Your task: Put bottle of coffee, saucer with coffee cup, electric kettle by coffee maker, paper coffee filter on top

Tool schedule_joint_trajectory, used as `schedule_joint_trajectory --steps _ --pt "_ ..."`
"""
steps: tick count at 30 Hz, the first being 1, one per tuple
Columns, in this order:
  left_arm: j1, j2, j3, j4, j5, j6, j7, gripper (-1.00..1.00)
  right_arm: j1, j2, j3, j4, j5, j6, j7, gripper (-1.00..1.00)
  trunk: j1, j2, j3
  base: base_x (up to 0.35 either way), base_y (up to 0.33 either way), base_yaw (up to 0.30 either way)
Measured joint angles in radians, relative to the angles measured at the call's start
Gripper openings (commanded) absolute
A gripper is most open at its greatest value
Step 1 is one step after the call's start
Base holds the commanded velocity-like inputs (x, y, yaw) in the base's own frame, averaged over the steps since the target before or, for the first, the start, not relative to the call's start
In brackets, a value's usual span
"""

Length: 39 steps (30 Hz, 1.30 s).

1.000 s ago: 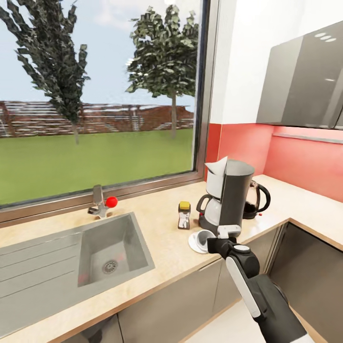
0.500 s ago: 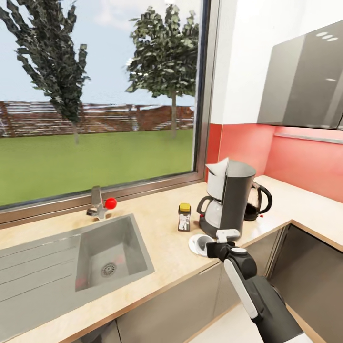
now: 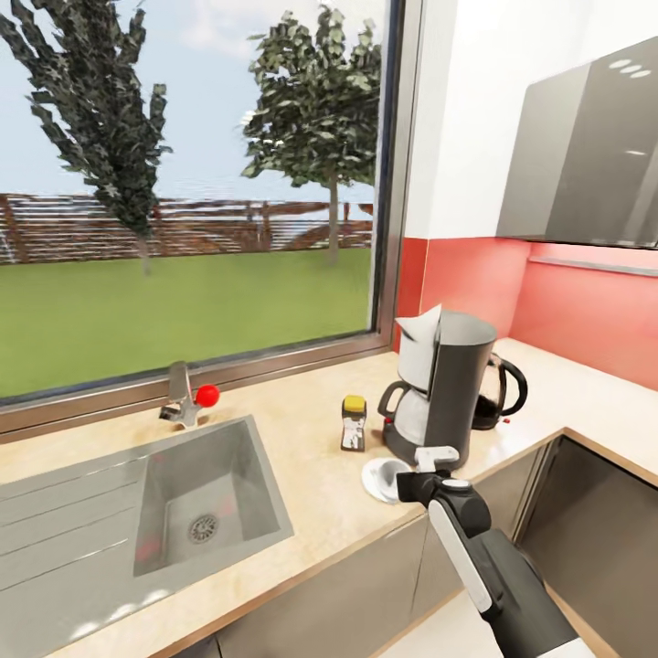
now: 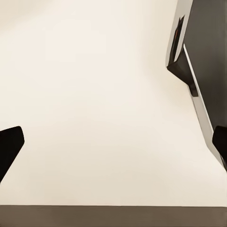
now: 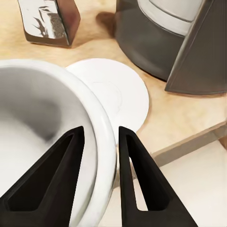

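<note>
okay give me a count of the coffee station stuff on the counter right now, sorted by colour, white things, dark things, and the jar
White: 3 – paper coffee filter, saucer, coffee cup
Dark: 2 – coffee maker, electric kettle
Brown jar with yellow cap: 1 – bottle of coffee
Total: 6

Countertop (image 3: pixel 302 457): coffee maker (image 3: pixel 448 388), kettle (image 3: pixel 498 391), jar (image 3: pixel 353 422), saucer (image 3: pixel 376 477).

white coffee cup (image 5: pixel 42 127), white saucer (image 5: pixel 116 92), grey coffee maker (image 3: pixel 452 384)
</note>
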Motion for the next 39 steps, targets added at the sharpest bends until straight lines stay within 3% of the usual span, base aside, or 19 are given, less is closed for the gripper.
schedule_joint_trajectory --steps 11,17,39 --pt "0.000 -0.009 0.000 0.000 0.000 0.000 0.000 1.00 0.000 0.003 0.001 0.025 -0.003 0.000 0.000 -1.00 0.000 0.000 0.000 0.123 -0.090 0.003" --pt "0.000 -0.010 0.000 0.000 0.000 0.000 0.000 1.00 0.000 0.010 0.002 0.025 -0.001 0.000 -0.001 -1.00 0.000 0.000 0.000 0.134 -0.188 0.216" --pt "0.000 -0.010 0.001 0.000 0.001 0.000 0.000 1.00 0.000 0.009 -0.001 0.035 0.000 0.000 0.000 -1.00 0.000 0.000 0.000 0.032 -0.019 0.087"
